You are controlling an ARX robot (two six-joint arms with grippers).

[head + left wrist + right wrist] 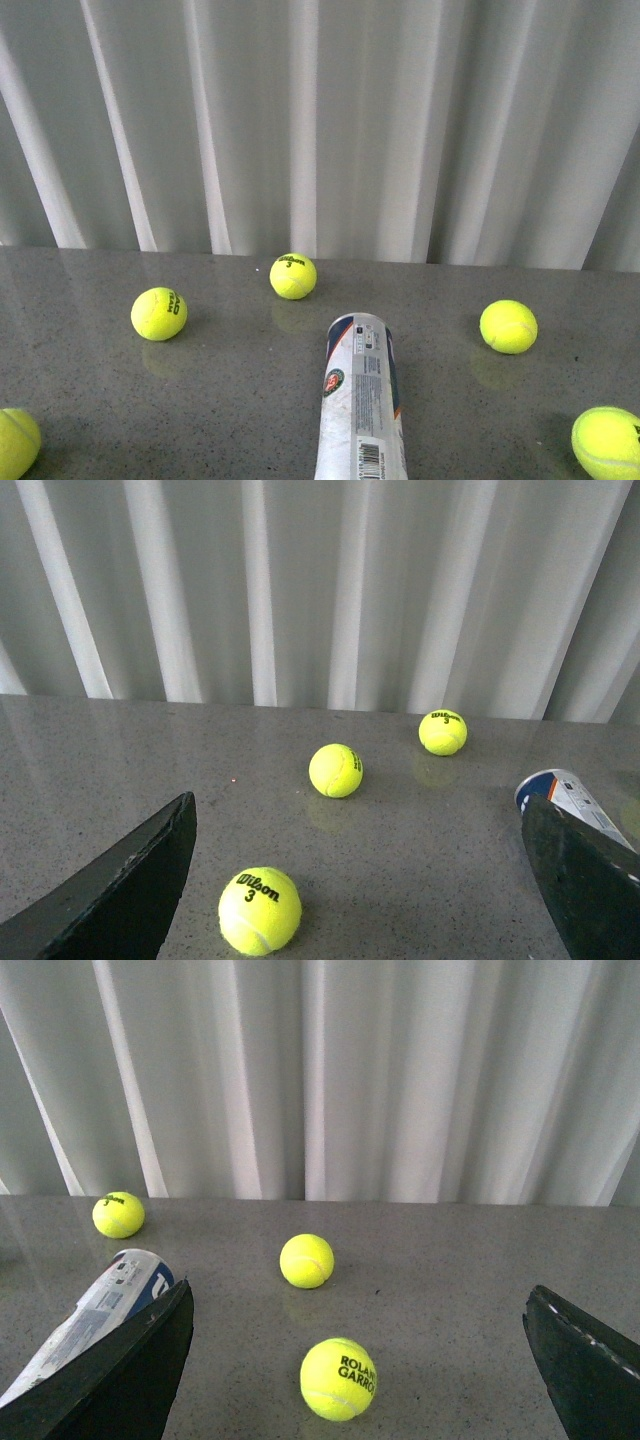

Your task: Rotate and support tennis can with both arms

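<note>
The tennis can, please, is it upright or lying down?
Lying down: the tennis can stretches lengthwise along the table, barcode and label facing up.

The tennis can (362, 400) wears a smooth, glossy printed label. Beneath it the grey speckled tabletop (230, 420) looks polished, faintly mirroring the fuzzy felt tennis balls (293, 276) around the can. Behind the can hangs a matt white cloth curtain (320, 120).

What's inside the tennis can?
Nothing shows. The can lies on its side on the table, and its label covers the wall, so whether balls are inside cannot be told. A ball lies loose beyond its far end.
</note>
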